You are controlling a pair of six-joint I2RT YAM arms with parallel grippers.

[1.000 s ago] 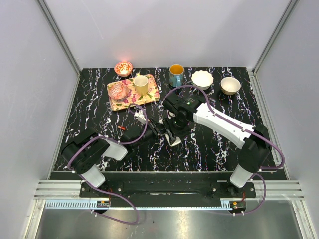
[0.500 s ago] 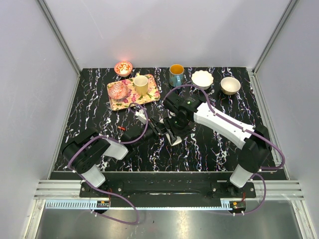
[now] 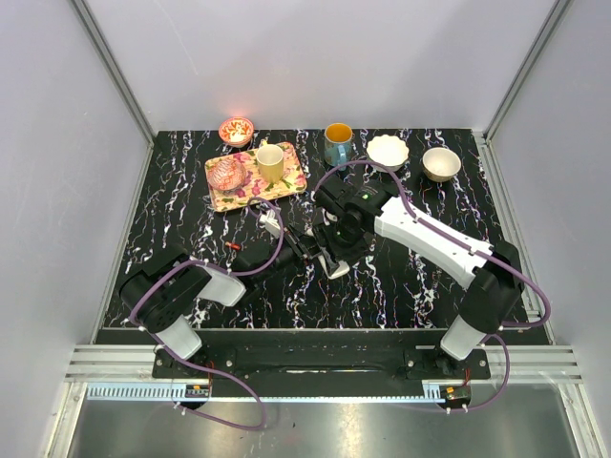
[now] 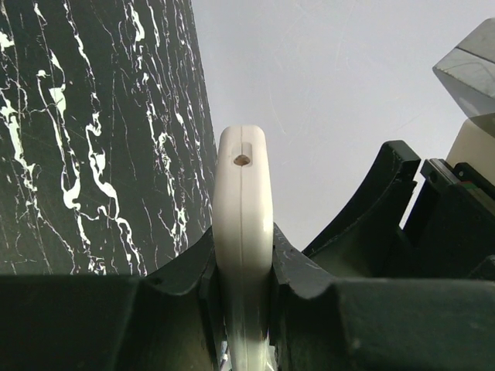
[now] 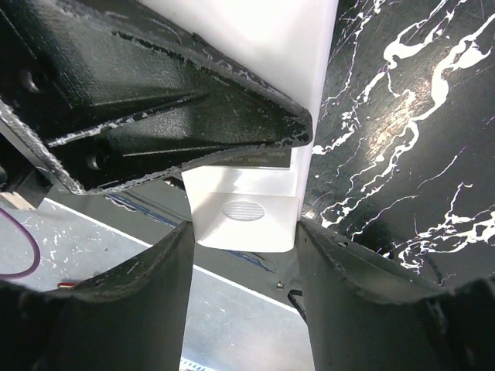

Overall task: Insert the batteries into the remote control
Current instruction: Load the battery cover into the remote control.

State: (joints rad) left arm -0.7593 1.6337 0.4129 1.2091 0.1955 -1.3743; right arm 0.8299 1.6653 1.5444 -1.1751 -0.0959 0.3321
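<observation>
**Both my pincers are on the remote**

Not much has moved in the last second. My right arm has slid its elbow a little toward the near right. All the rest has stayed put.

My left pincer (image 4: 242, 259) is clamped on the remote control (image 4: 242, 193). It holds the remote on its thin edge, near the middle of the bench (image 4: 93, 154). My right pincer (image 5: 244, 229) is closed on the small white cover (image 5: 243, 210) at the end of the remote, with one finger against each side.

I think that small slide means I am tugging the cover off. If so, the job has only begun: the cover is not off yet and no battery is inside.

The top view shows one red battery (image 3: 232, 246) lying on the bench, well to the left of the remote. My left wrist view does not show it. From above, my right arm hides the cover. Only my right wrist view shows it, with its little ribbed thumb patch. My left wrist view shows the tip of the remote, with a tiny hole in it. I cannot find the other batteries.
</observation>
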